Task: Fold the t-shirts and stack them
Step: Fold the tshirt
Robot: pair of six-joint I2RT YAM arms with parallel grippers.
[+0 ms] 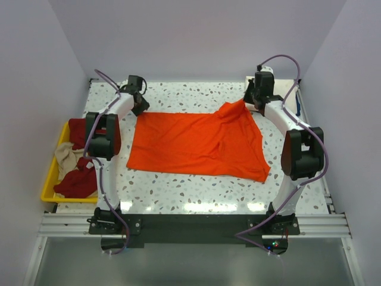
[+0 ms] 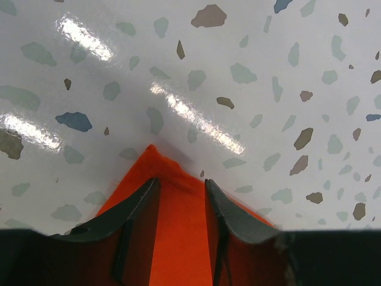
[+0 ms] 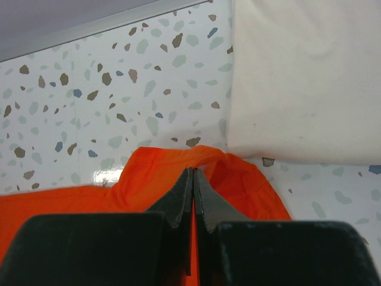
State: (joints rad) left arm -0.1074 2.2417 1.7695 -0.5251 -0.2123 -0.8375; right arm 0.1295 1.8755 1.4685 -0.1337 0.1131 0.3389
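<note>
The bright orange t-shirt [image 1: 196,143] lies spread over the middle of the table. My left gripper [image 1: 141,107] is at its far left corner. In the left wrist view the jaws [image 2: 181,182] stand apart over that flat corner [image 2: 178,226]. My right gripper [image 1: 247,102] is at the far right corner, which is bunched up and lifted. In the right wrist view it [image 3: 193,173] is shut on a fold of the orange cloth [image 3: 149,173]. A cream-white t-shirt [image 3: 303,77] lies flat just beyond that corner.
A yellow tray [image 1: 50,179] hangs at the table's left edge, holding dark red shirts [image 1: 77,182] and a beige one [image 1: 66,156]. White walls close in the back and both sides. A metal rail runs along the table's front edge.
</note>
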